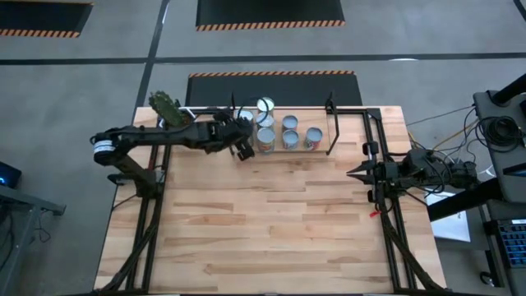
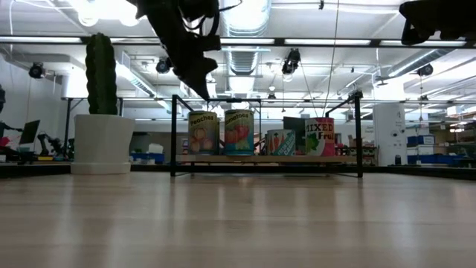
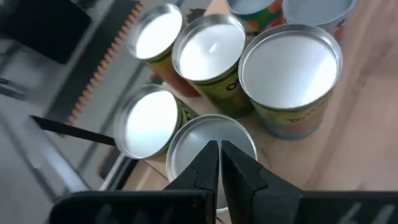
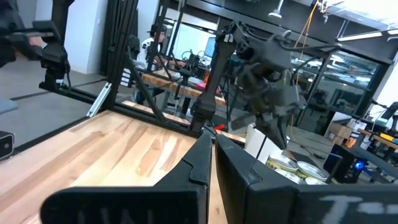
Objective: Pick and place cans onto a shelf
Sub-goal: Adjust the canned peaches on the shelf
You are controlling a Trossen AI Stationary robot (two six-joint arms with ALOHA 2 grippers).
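While its two dark fingers are pressed together with nothing between them, the left tool (image 3: 219, 163) hangs just above the shiny round top of one of the cans (image 3: 210, 142), at the left end of the shelf (image 1: 325, 148) along the far side of the worktop (image 1: 271, 222). Around that can the left wrist view shows six more silver lids packed close, several of them touching at the rims, with orange and yellow-green labels showing on their sides. In the high view the cluster sits bunched toward the shelf's left half, between the thin black uprights, and one bright lid (image 1: 265, 105) lies a little farther back than the rest. The low view shows the labelled cans standing upright in a row on the light board. These are rigid metal cylinders that will not give under the fingers; whether they are full cannot be told, though printed fruit labels suggest sealed, fairly heavy tins. The smooth lids and glossy sides look slippery, so a grip across the body, below the rolled rim, seems the safest hold, the rim serving as a stop against sliding. With neighbours this tight, fingers coming down beside one can risk nudging the next, so the outermost can offers the freest sides. A potted cactus (image 1: 164, 107) stands just beyond the shelf's left end. The right tool (image 1: 355, 173), likewise closed and empty, waits at the worktop's right edge, well apart from the shelf.
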